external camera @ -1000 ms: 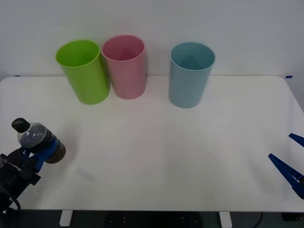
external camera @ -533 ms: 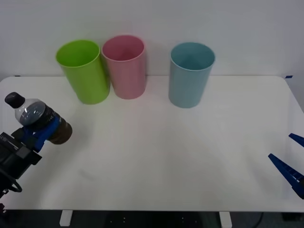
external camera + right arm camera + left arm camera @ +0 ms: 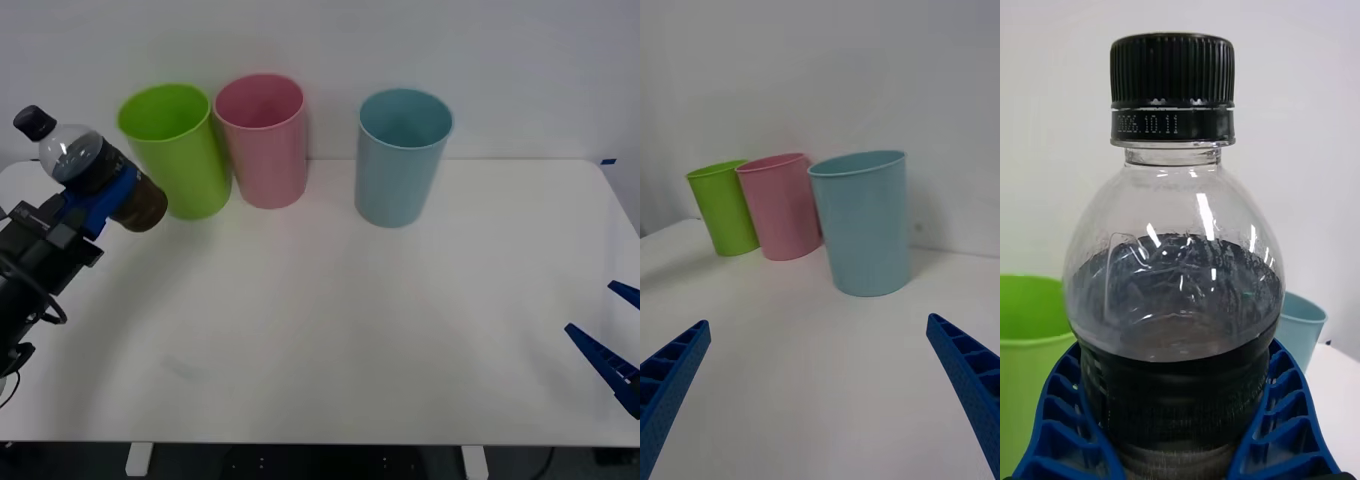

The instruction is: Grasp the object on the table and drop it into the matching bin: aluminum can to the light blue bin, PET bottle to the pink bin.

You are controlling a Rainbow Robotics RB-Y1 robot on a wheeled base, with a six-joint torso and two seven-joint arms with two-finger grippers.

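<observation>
My left gripper [image 3: 100, 195] is shut on the PET bottle [image 3: 85, 165], a small clear bottle with a black cap and dark lower body, held tilted in the air above the table's far left. Its blue fingers [image 3: 1052, 420] clasp the bottle [image 3: 1172, 292] on both sides. The pink bin [image 3: 262, 140] stands at the back, right of the bottle, beyond the lime green bin [image 3: 178, 150]. The light blue bin [image 3: 400, 155] stands further right. My right gripper [image 3: 612, 345] is held open in the air at the table's right edge, its fingers [image 3: 970, 382] spread wide, facing the light blue bin [image 3: 863, 221] and pink bin [image 3: 782, 206].
The lime green bin [image 3: 722, 206] stands touching the pink one, directly beside the held bottle. The white table [image 3: 340, 330] stretches wide in front of the bins. A white wall stands close behind them.
My left gripper has lifted the bottle up from near the table's front left and carried it back toward the green bin. The right arm has stayed still.
</observation>
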